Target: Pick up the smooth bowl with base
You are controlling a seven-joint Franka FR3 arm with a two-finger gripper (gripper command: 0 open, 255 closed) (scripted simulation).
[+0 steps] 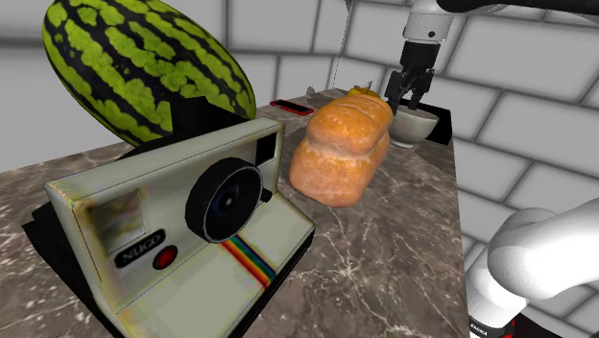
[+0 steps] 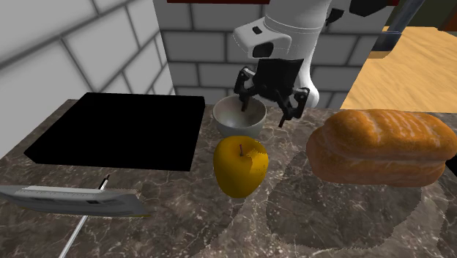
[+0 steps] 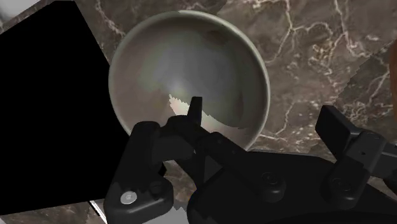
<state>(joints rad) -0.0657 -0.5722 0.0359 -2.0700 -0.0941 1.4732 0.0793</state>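
Setting: a domestic kitchen, in simulator render. Evidence: a dark brown marble counter (image 1: 403, 250) with pale veins, and beyond its far edge, walls (image 1: 538, 86) of large pale grey tiles with darker joints. Food sits on the counter: a watermelon (image 1: 134, 58), a loaf of bread (image 1: 346, 149) and a yellow apple (image 2: 240, 165). With them are a knife (image 2: 69, 199) and a pale bowl (image 2: 236, 126). An instant camera (image 1: 182, 226) among them suggests a household.

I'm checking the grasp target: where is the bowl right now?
In the second exterior view the bowl sits just behind the yellow apple, between the black slab and the bread loaf, the open gripper straddling its rim.
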